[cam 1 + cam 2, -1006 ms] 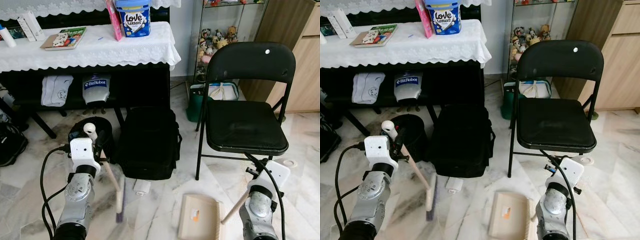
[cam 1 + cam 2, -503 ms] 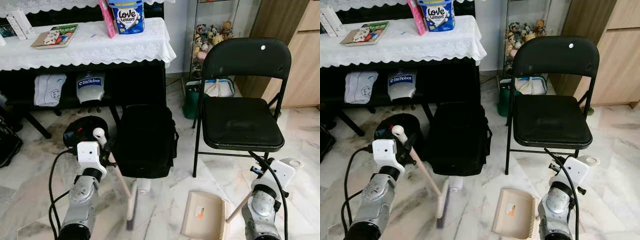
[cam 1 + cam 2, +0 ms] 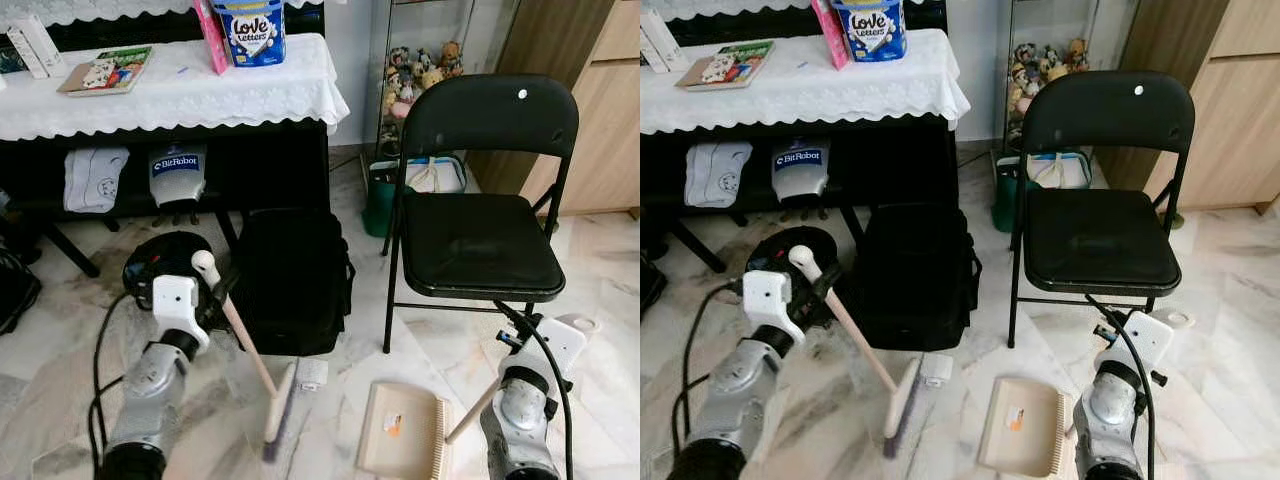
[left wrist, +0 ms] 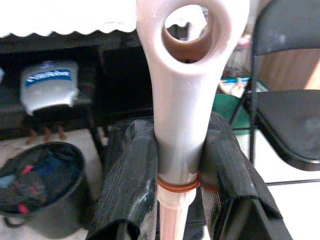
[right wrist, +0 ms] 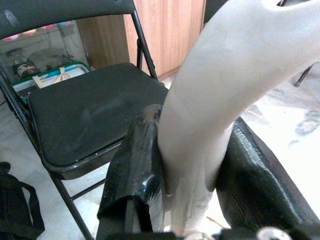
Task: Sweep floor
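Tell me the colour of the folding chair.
Black folding chair, clearest in the left eye view.

The floor (image 3: 330, 400) is white marble with grey veining. The broom (image 3: 245, 350) has a pale pink handle, and the dustpan (image 3: 400, 430) is beige with an orange sticker. The folding chair (image 3: 480, 230) and the bag (image 3: 290, 280) are black. White lace covers the table (image 3: 200, 90).
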Available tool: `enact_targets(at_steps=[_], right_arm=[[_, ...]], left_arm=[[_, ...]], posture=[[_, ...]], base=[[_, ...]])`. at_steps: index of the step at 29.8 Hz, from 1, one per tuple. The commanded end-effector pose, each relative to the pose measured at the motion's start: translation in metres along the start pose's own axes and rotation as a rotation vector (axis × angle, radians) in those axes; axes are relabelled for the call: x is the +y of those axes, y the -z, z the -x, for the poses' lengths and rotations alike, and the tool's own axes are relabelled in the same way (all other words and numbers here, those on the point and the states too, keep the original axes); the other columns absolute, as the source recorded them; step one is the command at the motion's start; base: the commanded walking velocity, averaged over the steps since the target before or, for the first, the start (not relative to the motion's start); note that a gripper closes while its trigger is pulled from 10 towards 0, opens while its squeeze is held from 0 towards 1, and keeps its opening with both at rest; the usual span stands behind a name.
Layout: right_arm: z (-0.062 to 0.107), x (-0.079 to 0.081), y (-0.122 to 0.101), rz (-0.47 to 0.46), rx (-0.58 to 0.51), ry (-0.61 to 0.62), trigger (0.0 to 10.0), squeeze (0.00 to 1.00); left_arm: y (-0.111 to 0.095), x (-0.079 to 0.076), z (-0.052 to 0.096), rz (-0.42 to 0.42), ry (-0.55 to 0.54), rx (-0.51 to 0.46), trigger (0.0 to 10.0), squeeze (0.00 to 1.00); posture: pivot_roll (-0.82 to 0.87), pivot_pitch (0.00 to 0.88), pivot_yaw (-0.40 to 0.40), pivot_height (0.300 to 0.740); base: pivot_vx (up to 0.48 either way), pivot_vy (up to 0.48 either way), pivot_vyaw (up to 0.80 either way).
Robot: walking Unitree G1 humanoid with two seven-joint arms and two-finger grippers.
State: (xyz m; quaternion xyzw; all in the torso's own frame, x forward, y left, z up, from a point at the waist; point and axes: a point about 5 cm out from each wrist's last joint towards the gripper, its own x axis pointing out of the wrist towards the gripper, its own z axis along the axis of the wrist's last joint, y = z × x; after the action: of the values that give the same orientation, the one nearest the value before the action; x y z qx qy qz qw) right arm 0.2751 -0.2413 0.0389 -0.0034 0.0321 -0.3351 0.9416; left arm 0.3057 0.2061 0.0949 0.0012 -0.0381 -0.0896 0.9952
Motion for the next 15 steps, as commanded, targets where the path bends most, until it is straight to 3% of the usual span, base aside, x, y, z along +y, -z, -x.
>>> enact_targets(at_steps=[1, 15], right_arm=[[-0.001, 0.003, -0.003, 0.002, -0.01, 0.013, 10.0, 0.0], [-0.005, -0.002, -0.006, 0.005, -0.019, 0.028, 10.0, 0.0]], left_arm=[[-0.013, 0.008, -0.003, -0.027, -0.047, -0.059, 10.0, 0.0], [0.001, -0.006, -0.003, 0.017, -0.075, -0.028, 10.0, 0.0]], posture=[[0.0, 0.087, 0.078, 0.74], [-0.02, 0.079, 0.07, 0.74]], base=[[0.0, 0.0, 0.0], [0.0, 0.0, 0.0]])
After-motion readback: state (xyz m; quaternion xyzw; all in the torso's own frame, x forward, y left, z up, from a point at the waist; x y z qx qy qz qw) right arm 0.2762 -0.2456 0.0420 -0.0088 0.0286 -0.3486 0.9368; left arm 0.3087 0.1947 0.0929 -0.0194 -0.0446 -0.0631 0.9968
